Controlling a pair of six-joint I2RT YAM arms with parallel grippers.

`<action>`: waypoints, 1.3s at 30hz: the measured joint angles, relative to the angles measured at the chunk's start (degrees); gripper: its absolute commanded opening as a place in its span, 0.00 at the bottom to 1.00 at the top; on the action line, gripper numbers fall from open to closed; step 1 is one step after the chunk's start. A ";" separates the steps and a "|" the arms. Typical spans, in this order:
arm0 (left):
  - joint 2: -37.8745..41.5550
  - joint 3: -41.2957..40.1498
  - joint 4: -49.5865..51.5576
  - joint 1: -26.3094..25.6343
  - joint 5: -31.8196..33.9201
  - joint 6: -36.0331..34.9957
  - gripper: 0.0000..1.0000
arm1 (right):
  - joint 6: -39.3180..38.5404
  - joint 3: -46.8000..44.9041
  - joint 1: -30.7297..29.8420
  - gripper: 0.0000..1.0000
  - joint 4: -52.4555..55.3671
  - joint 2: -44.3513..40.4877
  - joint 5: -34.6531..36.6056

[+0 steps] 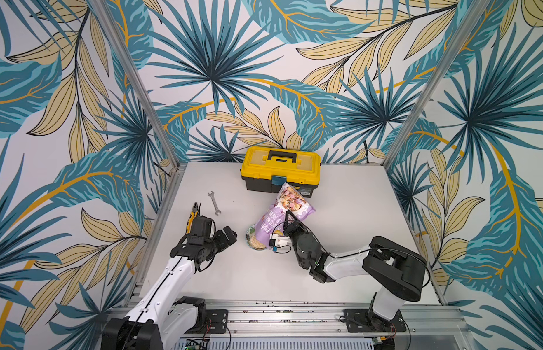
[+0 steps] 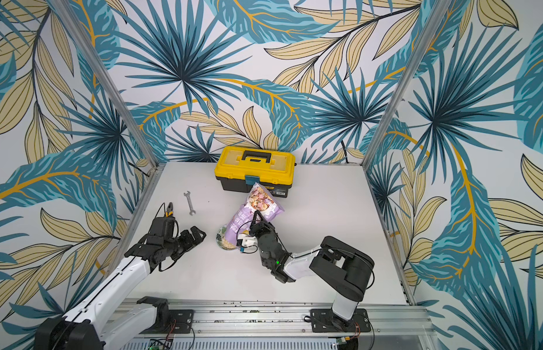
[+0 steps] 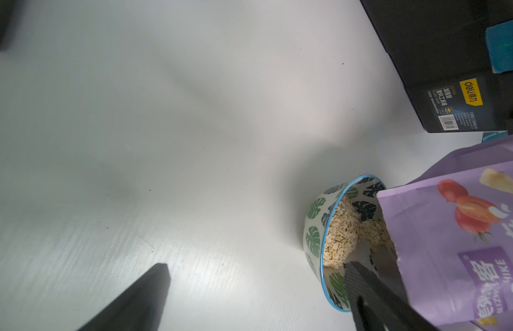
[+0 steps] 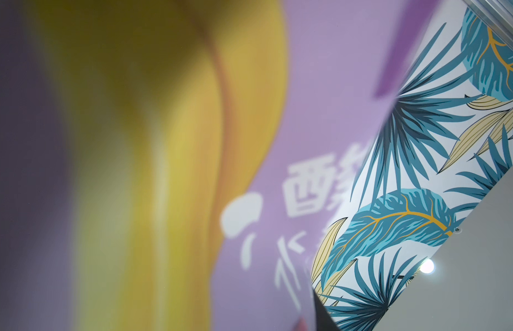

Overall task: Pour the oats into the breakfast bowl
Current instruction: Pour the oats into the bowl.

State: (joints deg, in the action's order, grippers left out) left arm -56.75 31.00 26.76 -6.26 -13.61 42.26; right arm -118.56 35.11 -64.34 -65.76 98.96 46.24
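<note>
The lilac pouch is tipped mouth-down, its open end inside the rim of the breakfast bowl. My right gripper is shut on the pouch's side. In the left wrist view pale oats lie heaped in the leaf-patterned bowl under the pouch mouth. My left gripper stands open just left of the bowl, holding nothing. The right wrist view is filled by the pouch, with one fingertip at its edge.
A yellow toolbox stands behind the pouch at the table's back. A wrench and yellow-handled pliers lie at the left, behind the left arm.
</note>
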 measured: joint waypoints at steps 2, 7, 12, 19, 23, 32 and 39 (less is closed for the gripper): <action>-0.07 0.00 -0.02 0.00 -0.02 -0.09 1.00 | 0.31 0.31 -0.33 0.00 1.25 -0.07 0.50; -0.15 0.00 0.00 0.00 -0.28 -0.33 1.00 | 1.62 0.70 -1.42 0.00 5.79 -0.92 1.79; -0.15 0.00 0.00 0.00 -0.42 -0.39 1.00 | 1.97 1.18 -2.34 0.00 7.45 -1.03 3.52; -0.15 0.00 -0.02 0.00 -0.59 -0.44 1.00 | 1.77 3.50 -2.47 0.00 7.91 -1.01 5.22; -0.15 0.00 -0.02 0.00 -0.59 -0.44 1.00 | 2.05 5.64 -2.43 0.00 8.87 -1.01 6.14; -0.15 0.00 0.00 0.00 -0.59 -0.48 1.00 | 2.27 6.25 -1.86 0.00 11.28 -1.01 6.21; -0.15 0.00 0.00 0.00 -0.59 -0.50 1.00 | 6.67 6.80 -1.55 0.00 19.56 -1.88 6.14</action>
State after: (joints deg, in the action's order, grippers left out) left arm -56.90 31.00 26.76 -6.26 -14.20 41.76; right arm -111.90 41.91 -65.89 -46.19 97.08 52.38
